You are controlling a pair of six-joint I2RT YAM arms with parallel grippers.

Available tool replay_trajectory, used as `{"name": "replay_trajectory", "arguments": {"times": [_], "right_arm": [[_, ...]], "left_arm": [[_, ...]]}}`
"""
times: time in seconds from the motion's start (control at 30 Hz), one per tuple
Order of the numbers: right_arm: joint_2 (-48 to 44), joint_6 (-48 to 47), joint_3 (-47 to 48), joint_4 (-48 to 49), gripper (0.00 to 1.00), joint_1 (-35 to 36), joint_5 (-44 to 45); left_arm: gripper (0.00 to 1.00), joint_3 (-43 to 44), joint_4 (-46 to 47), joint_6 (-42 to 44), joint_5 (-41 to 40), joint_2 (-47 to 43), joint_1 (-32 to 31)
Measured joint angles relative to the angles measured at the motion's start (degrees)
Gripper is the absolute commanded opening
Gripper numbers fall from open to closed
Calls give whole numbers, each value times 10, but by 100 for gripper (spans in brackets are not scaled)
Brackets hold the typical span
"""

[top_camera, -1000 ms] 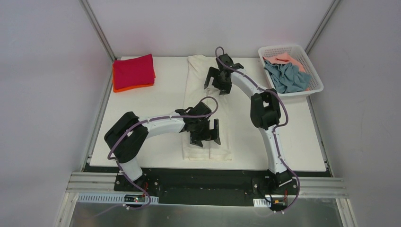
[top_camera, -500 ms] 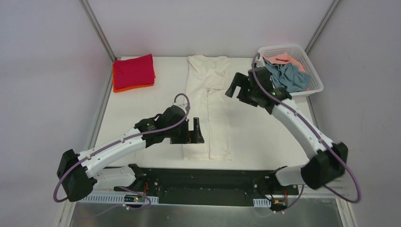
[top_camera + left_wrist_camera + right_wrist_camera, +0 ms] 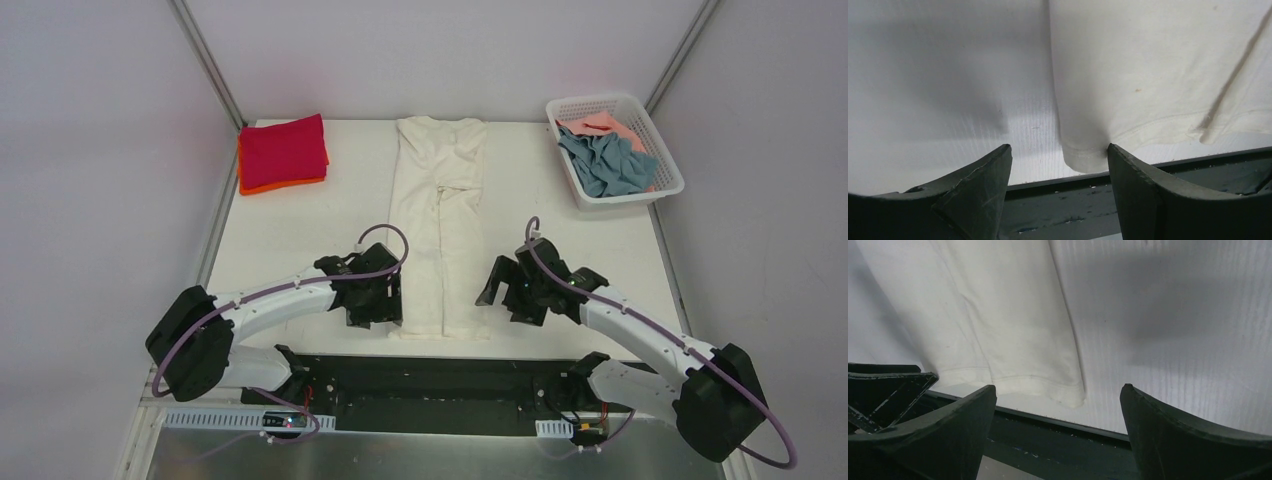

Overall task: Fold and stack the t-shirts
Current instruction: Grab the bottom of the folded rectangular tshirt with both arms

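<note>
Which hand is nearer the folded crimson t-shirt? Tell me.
Left. The left hand hovers by the cream t-shirt's near left corner, on the same side as the folded crimson t-shirt at the far left. The right hand is across the cream t-shirt, farther off.

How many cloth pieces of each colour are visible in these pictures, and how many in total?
Cream-white shirt: 1, laid out on the table
Crimson red shirt: 1, folded
Orange shirt: 1, under the red one
Grey-blue shirt: 1 bundle, in the basket
Salmon pink shirt: 1, in the basket
Total: 5
</note>
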Motion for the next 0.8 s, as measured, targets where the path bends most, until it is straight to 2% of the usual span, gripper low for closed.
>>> {"name": "replay_trajectory", "arguments": {"times": [0.13, 0.2, 0.33, 0.53, 0.57, 0.6, 0.63, 0.8], "right_arm": [[0, 20, -19, 10, 89, 13, -15], [0, 31, -31, 13, 81, 19, -20], [0, 59, -59, 29, 65, 32, -21], [12, 94, -83, 54, 35, 46, -23], [17, 99, -85, 61, 26, 48, -25], [21, 104, -88, 71, 9, 50, -29], [22, 106, -91, 79, 0, 53, -32], [14, 120, -113, 103, 0, 69, -57]], "left_arm": [[58, -18, 10, -11, 7, 3, 0], [52, -25, 17, -17, 8, 5, 0], [31, -28, 36, -25, 24, 24, 0], [3, -28, 66, -33, 53, 45, 0], [0, -28, 69, -34, 56, 47, 0], [0, -28, 73, -35, 59, 48, 0], [0, -28, 75, -35, 61, 48, 0], [0, -36, 86, -35, 73, 43, 0]]}}
